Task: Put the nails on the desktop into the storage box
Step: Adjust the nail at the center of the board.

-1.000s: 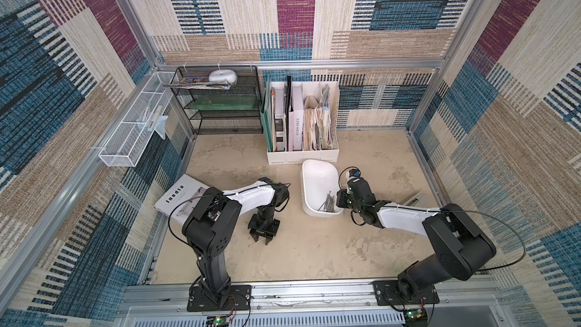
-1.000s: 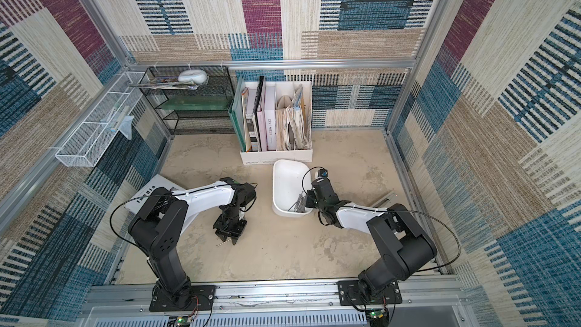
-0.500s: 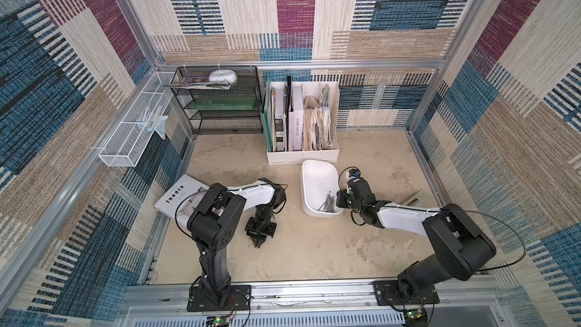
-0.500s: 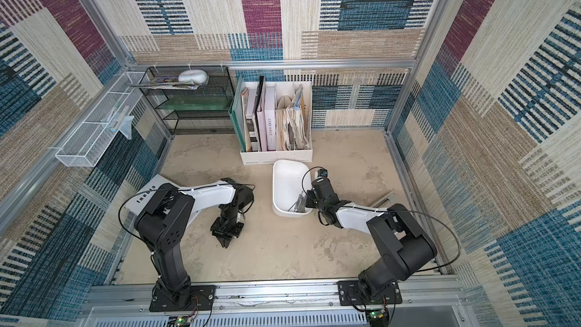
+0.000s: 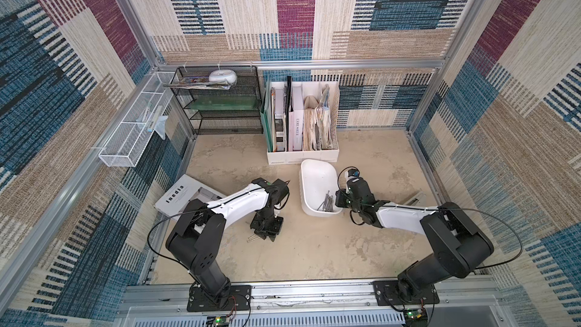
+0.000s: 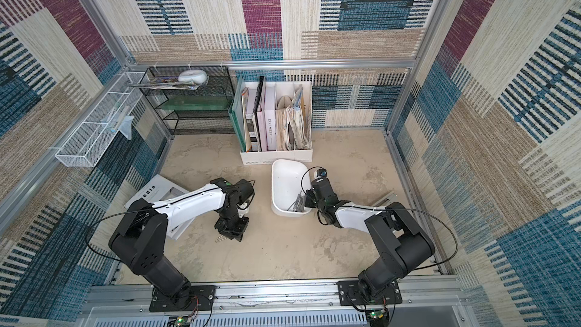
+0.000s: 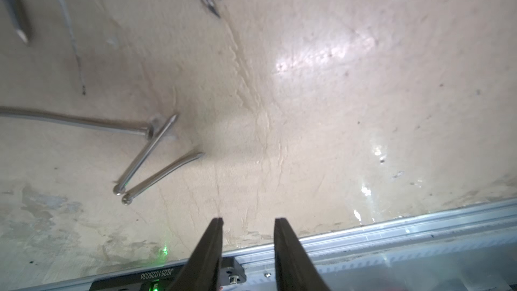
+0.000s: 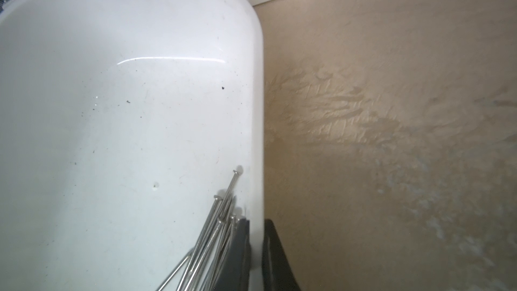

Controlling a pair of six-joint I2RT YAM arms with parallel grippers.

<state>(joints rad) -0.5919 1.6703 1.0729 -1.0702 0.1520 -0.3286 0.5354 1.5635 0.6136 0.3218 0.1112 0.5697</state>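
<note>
— Where do we stand?
— Our right gripper point(image 8: 256, 222) pinches the storage box point(image 8: 112, 79) wall, likely to steady it; some nails point(image 8: 215, 233) lie inside. Our left gripper point(image 7: 248, 219) hangs open, empty — near several loose nails point(image 7: 147, 153) on the desktop point(image 7: 335, 107).

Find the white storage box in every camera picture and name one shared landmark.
Top view: storage box near centre, in front of the file holder.
Top view: same spot.
Left wrist: not in it.
Right wrist: fills much of the picture, wall between the fingers of the right gripper.
Landmark: nail pile in its corner, absent only from left wrist.
</note>
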